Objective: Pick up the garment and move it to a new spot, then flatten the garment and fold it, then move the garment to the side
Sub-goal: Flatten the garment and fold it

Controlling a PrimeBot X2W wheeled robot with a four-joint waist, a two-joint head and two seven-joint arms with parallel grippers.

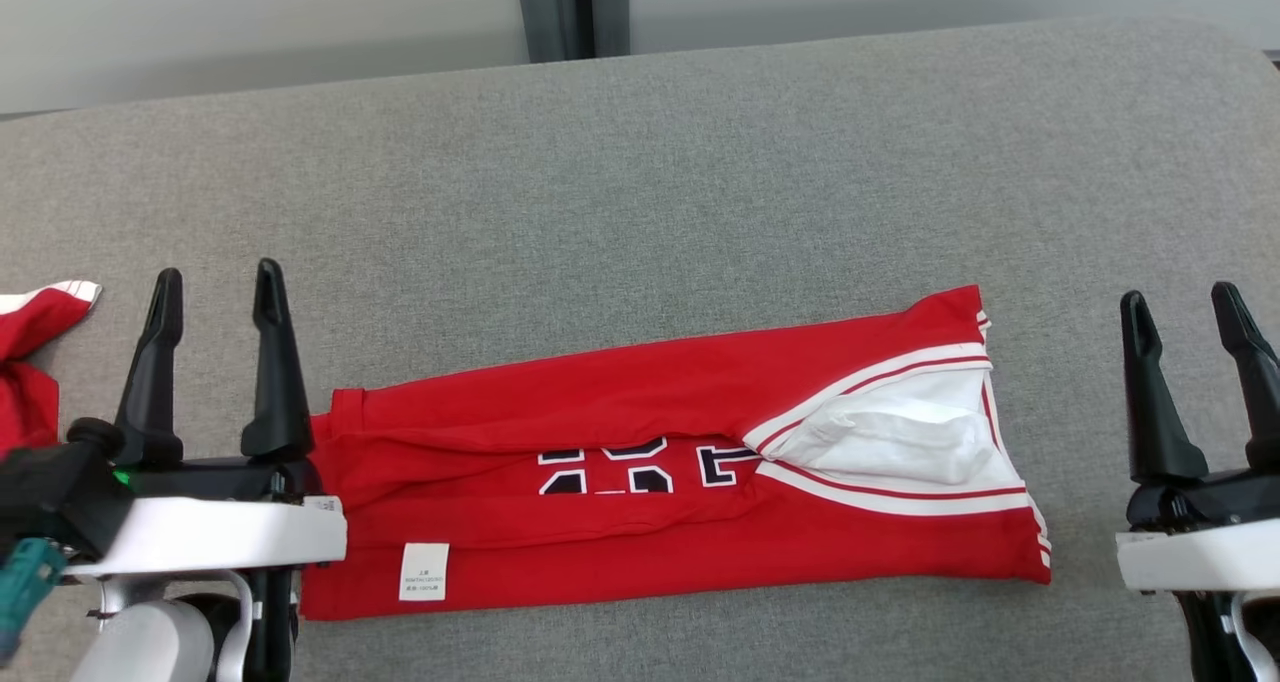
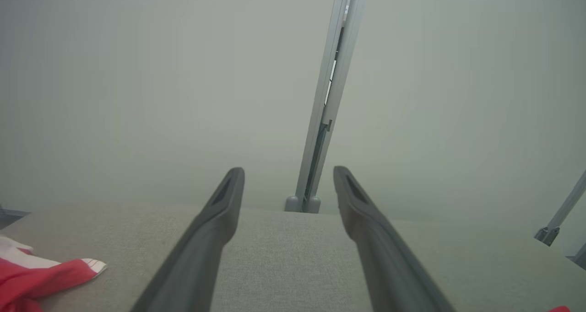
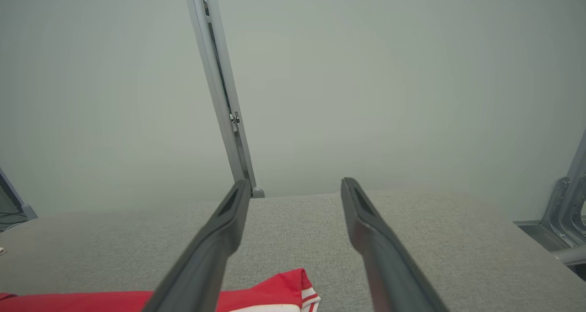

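We see the red jersey [image 1: 620,402], folded into a long rectangle, on the grey woven pad [image 1: 640,162]; left gripper [image 1: 215,287] at its 9 o'clock, right gripper [image 1: 1180,297] at 3 o'clock, both jaws spread, empty

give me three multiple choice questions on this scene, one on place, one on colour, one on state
1. Where does the folded garment lie?
A) between the two grippers
B) left of both grippers
C) draped over the far edge

2. What colour is its main cloth?
A) blue
B) red
C) green

3. How do the left gripper and right gripper stand?
A) both shut on cloth
B) one open, one shut
C) both open, holding nothing

1 A: it lies on the grey surface with a gripper at each end.
2 B: red with white trim.
3 C: each pair of fingers is spread, with nothing between them.
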